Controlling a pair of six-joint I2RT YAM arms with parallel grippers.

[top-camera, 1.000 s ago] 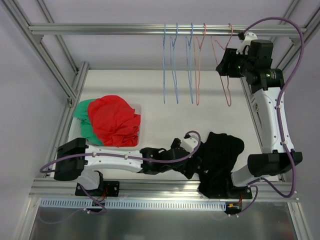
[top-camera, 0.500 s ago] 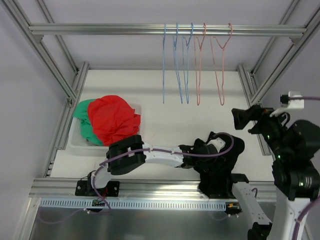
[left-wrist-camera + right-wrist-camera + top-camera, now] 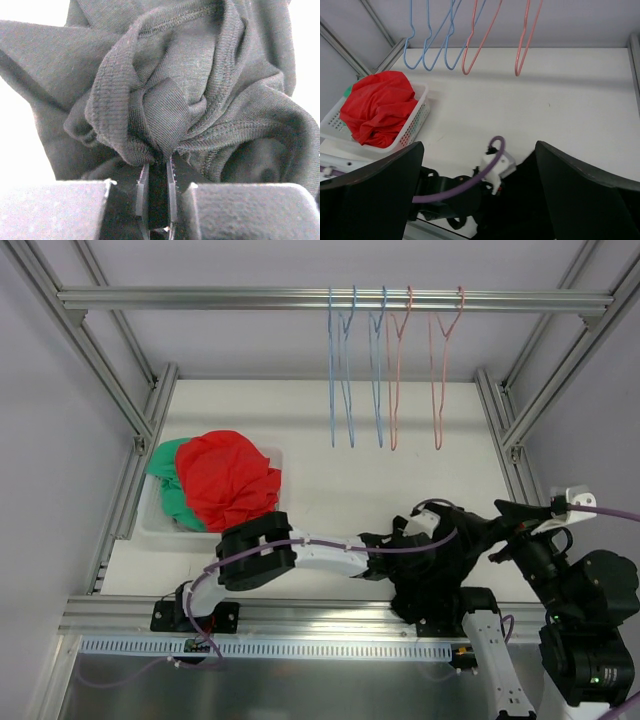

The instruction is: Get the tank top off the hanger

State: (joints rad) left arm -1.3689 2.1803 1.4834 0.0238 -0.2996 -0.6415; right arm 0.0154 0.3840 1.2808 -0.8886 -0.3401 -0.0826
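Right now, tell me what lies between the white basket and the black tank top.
In the top external view, only the left arm spans bare table between basket and tank top; nothing else lies there.

Left wrist: clear sight of the tips of the left gripper (image 3: 156,167), pinched closed on a fold of the crumpled black ribbed-knit tank top (image 3: 165,110), cropped at top and right; near foreground badly blurred. From above, can't separate that fabric from the dark wrist links (image 3: 385,545) lying over it. Right wrist: only dark, out-of-focus fingers (image 3: 370,195) of the right gripper (image 3: 479,150), cut by the bottom edge. Barely glimpsing the green garment (image 3: 162,465) under the heaped red cloth (image 3: 230,480).
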